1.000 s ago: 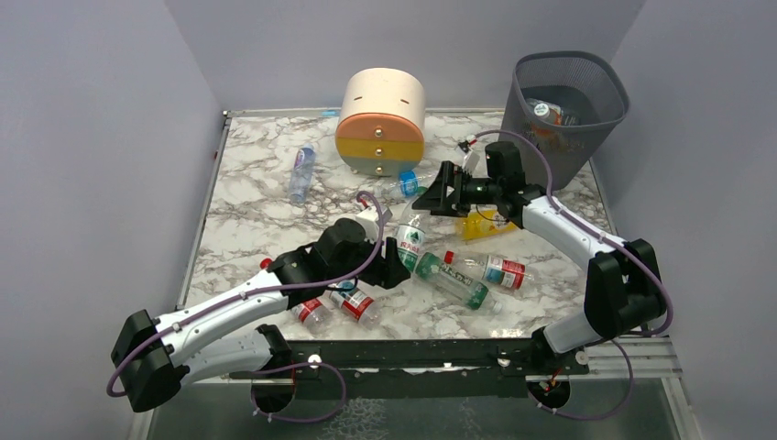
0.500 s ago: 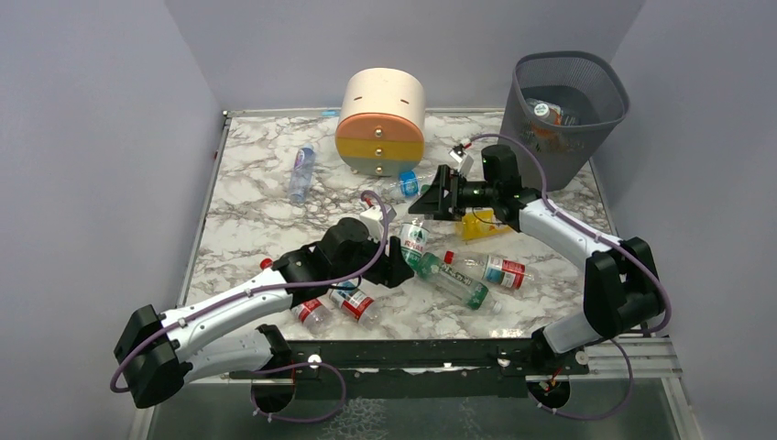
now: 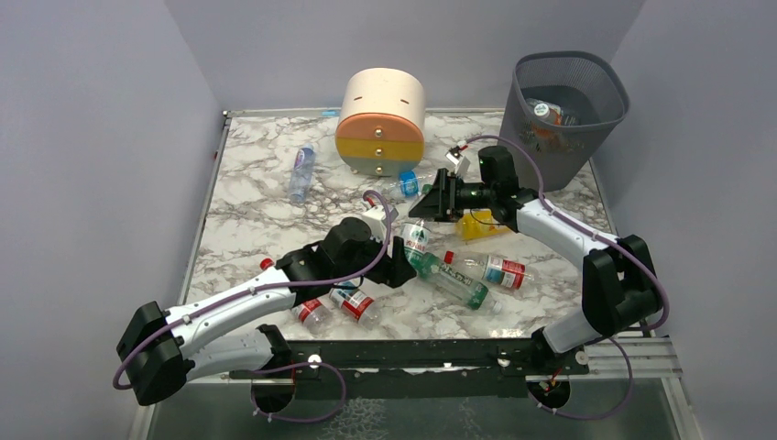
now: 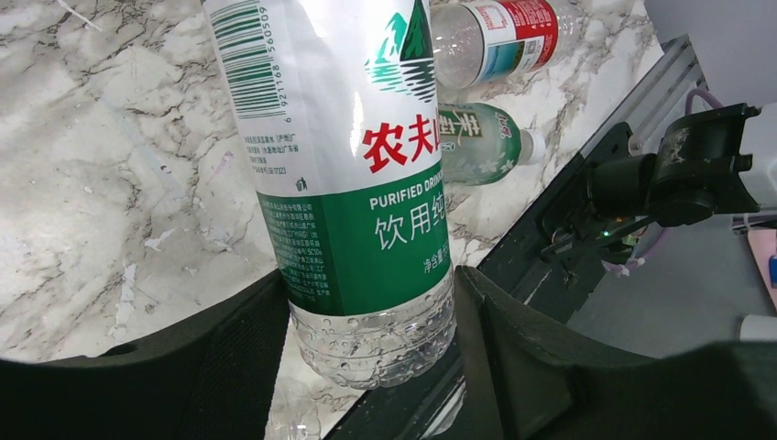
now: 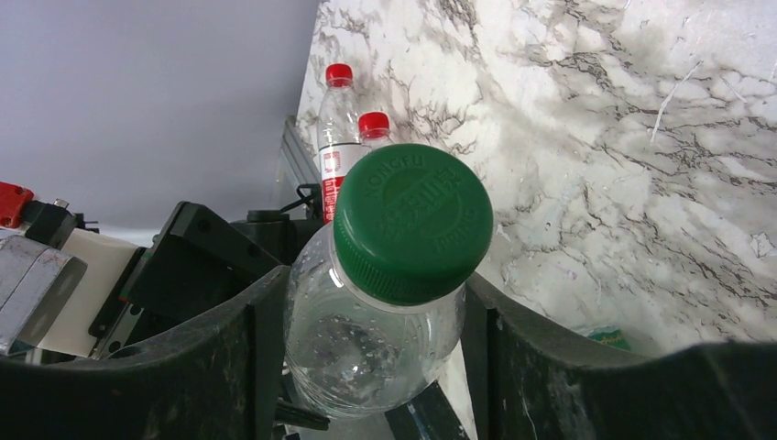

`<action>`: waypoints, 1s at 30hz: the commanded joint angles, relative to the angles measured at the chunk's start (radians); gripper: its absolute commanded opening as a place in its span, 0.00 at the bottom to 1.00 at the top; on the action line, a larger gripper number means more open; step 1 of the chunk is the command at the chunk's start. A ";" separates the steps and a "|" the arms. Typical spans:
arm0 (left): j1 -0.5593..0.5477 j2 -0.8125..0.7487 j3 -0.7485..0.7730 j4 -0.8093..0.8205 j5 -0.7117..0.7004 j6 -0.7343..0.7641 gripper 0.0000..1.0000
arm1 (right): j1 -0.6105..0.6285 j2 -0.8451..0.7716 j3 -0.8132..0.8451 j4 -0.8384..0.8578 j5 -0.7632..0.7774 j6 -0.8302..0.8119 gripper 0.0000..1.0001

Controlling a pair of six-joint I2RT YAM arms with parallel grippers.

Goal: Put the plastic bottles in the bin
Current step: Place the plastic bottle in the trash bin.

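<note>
Right now you have one clear bottle with a green label [image 3: 416,240] held between both arms over the middle of the marble table [image 3: 247,220]. Your left gripper [image 4: 368,280] is clamped on its lower end, one finger pressed to each side just below the label. Your right gripper [image 5: 376,284] grips the shoulder of the same bottle, right under the green cap [image 5: 412,220], with both fingers against the plastic.

The bin [image 3: 561,151] stands at the far right corner, well apart from the held bottle, and a few bottles [image 3: 547,111] already lie inside it.

Loose on the table you have:
- a yellow bottle [image 3: 483,225] just under your right arm
- a green bottle [image 3: 455,283] and a red-label bottle [image 3: 492,269] side by side near the middle
- two red-label bottles [image 3: 352,303] beside your left arm
- a blue-label bottle [image 3: 300,173] far left
- a blue-capped bottle [image 3: 408,183] lying against the round drawer unit [image 3: 380,110]
</note>
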 commanded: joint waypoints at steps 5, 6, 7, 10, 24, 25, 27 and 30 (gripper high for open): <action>-0.008 -0.023 0.040 -0.020 -0.056 0.014 0.74 | 0.007 -0.017 0.065 -0.087 0.064 -0.074 0.60; -0.008 -0.031 0.050 -0.033 -0.064 0.014 0.77 | 0.007 -0.020 0.076 -0.101 0.076 -0.083 0.60; -0.007 -0.042 0.057 -0.045 -0.073 0.014 0.80 | 0.007 -0.021 0.087 -0.113 0.086 -0.091 0.59; -0.008 -0.076 0.083 -0.084 -0.091 0.018 0.92 | 0.007 -0.029 0.123 -0.151 0.119 -0.114 0.59; -0.008 -0.216 0.151 -0.193 -0.151 0.020 0.99 | -0.019 -0.034 0.540 -0.444 0.397 -0.283 0.59; -0.008 -0.218 0.148 -0.194 -0.152 0.020 0.99 | -0.031 -0.030 0.580 -0.461 0.412 -0.290 0.59; -0.008 -0.222 0.137 -0.194 -0.152 0.016 0.99 | -0.061 -0.021 0.649 -0.485 0.423 -0.301 0.59; -0.008 -0.226 0.124 -0.194 -0.152 0.011 0.99 | -0.133 -0.004 0.734 -0.502 0.395 -0.297 0.59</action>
